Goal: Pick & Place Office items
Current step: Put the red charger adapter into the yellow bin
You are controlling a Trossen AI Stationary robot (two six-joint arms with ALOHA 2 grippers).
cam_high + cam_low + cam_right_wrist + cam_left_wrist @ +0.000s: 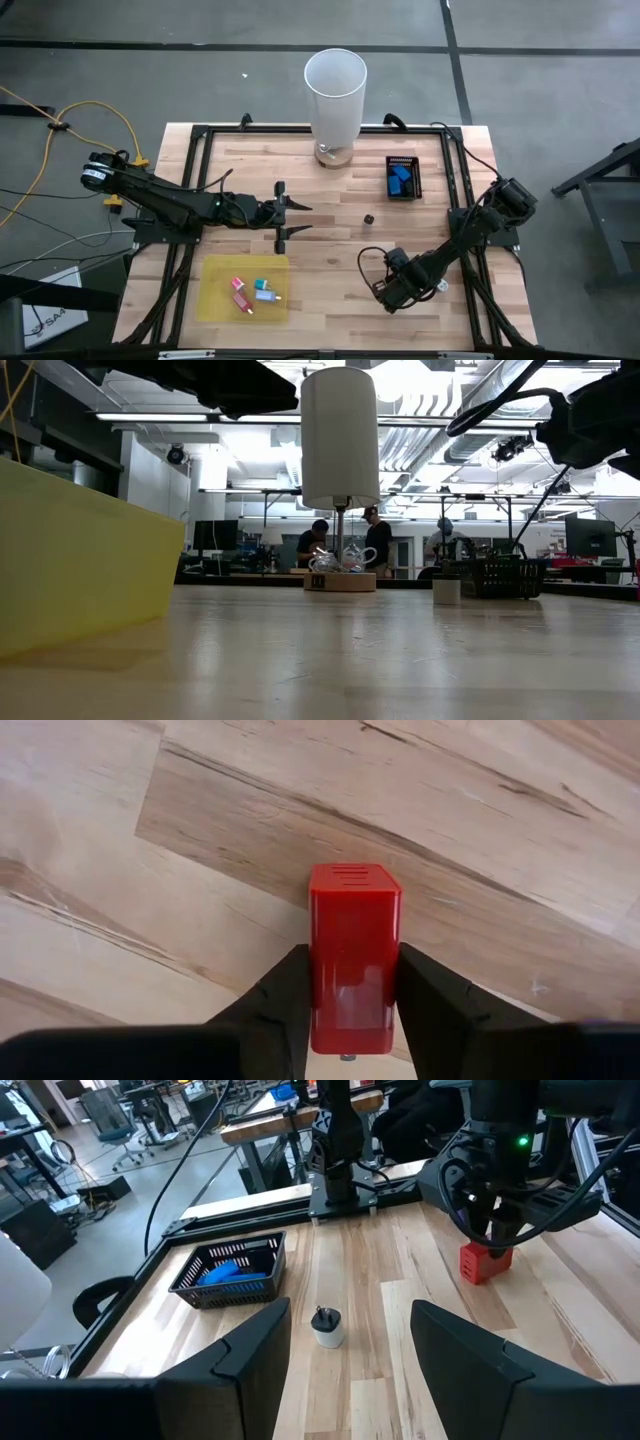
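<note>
A small red block (pixel 353 920) rests on the wooden table near its right front, with my right gripper (pixel 392 297) pointing down and shut on it; the left wrist view shows the same block (pixel 487 1264). My left gripper (pixel 300 220) hovers open over the table's middle, level, nothing between its fingers. A tiny whitish round piece with a dark top (pixel 326 1327) stands on the table just beyond it. Pink-red (pixel 240 290) and teal (pixel 264 292) pieces lie in the yellow tray (pixel 215 300). Blue pieces (pixel 399 178) sit in the black tray (pixel 415 192). My right gripper pinches the red block between its two fingers, one finger (pixel 285 995) on each of two opposite sides (pixel 322 982). The fingers come from above, pointing down. The block sits on the table under the gripper.
A tall white cylinder (pixel 335 90) on a wooden foot stands at the table's far edge, middle. A black frame (pixel 200 135) runs round the tabletop. Bare wood lies between the yellow tray and my right gripper. People stand far off in the room beyond (pixel 378 540).
</note>
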